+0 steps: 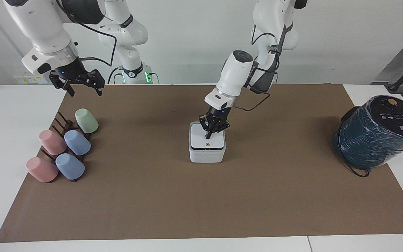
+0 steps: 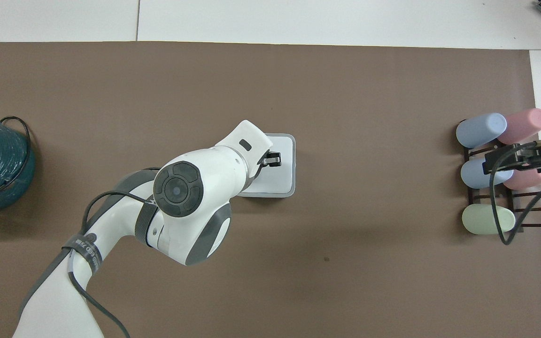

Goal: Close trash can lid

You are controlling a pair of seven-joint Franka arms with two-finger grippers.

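The small white trash can [image 1: 206, 155] stands on the brown mat in the middle of the table. Its flat white lid [image 1: 203, 141] with the orange dot lies down flat on top, and the contents are hidden. In the overhead view the lid [image 2: 280, 176] shows as a white square with a grey rim, partly under the arm. My left gripper [image 1: 208, 135] is shut, its fingertips touching the top of the lid near its middle; it also shows in the overhead view [image 2: 274, 160]. My right gripper [image 1: 82, 85] is open and waits in the air above the cup rack.
A dark rack [image 1: 63, 127] with several pink, blue and green cups lying on it [image 2: 486, 169] stands toward the right arm's end of the table. A large dark teal wrapped cylinder [image 1: 376, 134] stands toward the left arm's end, with a black cable at its base.
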